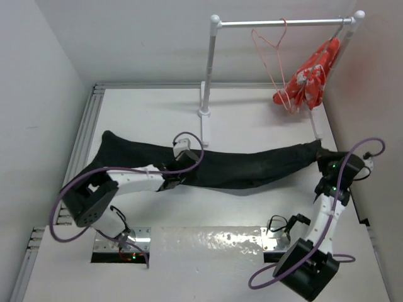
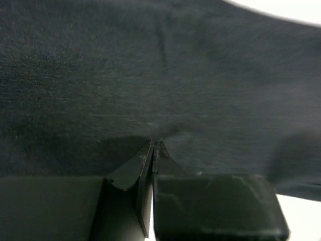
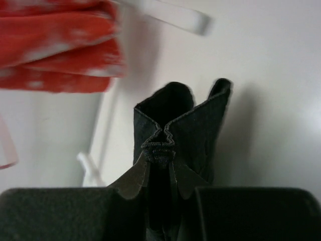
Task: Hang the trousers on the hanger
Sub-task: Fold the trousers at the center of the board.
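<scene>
The black trousers lie stretched across the table from far left to right. My left gripper sits at their middle, jaws closed together with the tips pressed into the black fabric. My right gripper is shut on the bunched hem of the trousers' right end, held well above the table. The pale-pink wire hanger hangs by its hook on the white rail at the back.
An orange-red bundle with white marks hangs at the rail's right end and shows in the right wrist view. The rack's white posts and feet stand behind the trousers. Walls close in left and right.
</scene>
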